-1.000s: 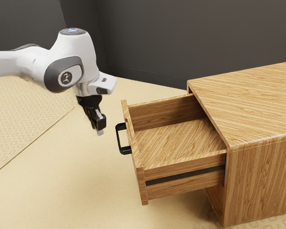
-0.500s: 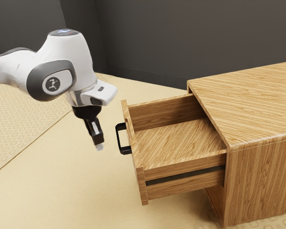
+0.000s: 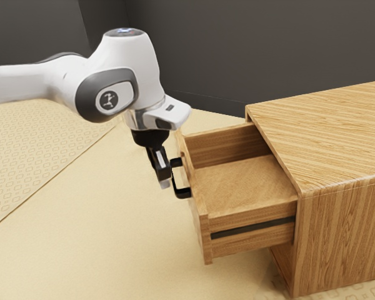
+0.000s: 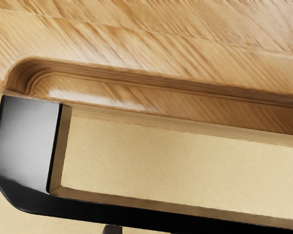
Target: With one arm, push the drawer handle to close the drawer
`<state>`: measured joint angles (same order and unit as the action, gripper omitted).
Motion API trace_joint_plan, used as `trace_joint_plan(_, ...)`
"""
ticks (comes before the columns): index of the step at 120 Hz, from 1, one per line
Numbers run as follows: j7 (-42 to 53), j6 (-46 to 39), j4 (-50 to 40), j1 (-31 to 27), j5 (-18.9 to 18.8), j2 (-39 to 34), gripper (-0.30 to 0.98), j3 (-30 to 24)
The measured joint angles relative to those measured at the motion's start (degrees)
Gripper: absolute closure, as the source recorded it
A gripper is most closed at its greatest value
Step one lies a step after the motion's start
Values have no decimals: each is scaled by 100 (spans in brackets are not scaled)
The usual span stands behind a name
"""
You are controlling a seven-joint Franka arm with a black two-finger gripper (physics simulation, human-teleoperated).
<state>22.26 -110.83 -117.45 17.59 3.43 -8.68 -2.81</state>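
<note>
Plainly, the drawer (image 3: 244, 181) was left part-way out of the wooden cabinet (image 3: 325, 131), with its black handle (image 3: 183, 192) held toward the exterior view's left. The gripper (image 3: 165, 184) was lowered at the outer side of the handle, tilted, with its tip seen near the handle's bar; whether the two were touching could not be made out. Whether the jaws were set apart or together could not be told either. By the exterior view, the drawer's bare inside was shown, along with a dark rail (image 3: 253, 227) let into its side and the cabinet's grained top. By the wrist view, finer things were given: a long recess (image 4: 136, 80) with a rounded end was cut into the wood beside the handle, the handle's outer corner was bevelled, and the pale ground (image 4: 185, 156) could be seen through its opening. A small dark shape (image 4: 112, 229) was caught against the bar, too little of it shown to be named. On the white arm (image 3: 128, 62), a round badge (image 3: 109, 100) was borne on a grey-ringed joint, its mark too small to be read, and a bluish light (image 3: 124, 31) was shown on top.
</note>
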Motion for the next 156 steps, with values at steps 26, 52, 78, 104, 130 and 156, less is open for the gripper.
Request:
trace_joint_plan(26,22,-2,550,21,10,514,65,-222)
trace_joint_plan(52,35,-76,1128,18,8,1120,65,-296)
trace_joint_plan(78,50,-189,1632,-21,-19,1537,65,-453)
trace_joint_plan(104,74,-348,2101,2,-37,1966,65,-526)
trace_joint_plan(130,109,-422,2564,-84,-42,2371,65,-684)
trace_joint_plan(156,139,-447,2923,-176,-52,2681,65,-846)
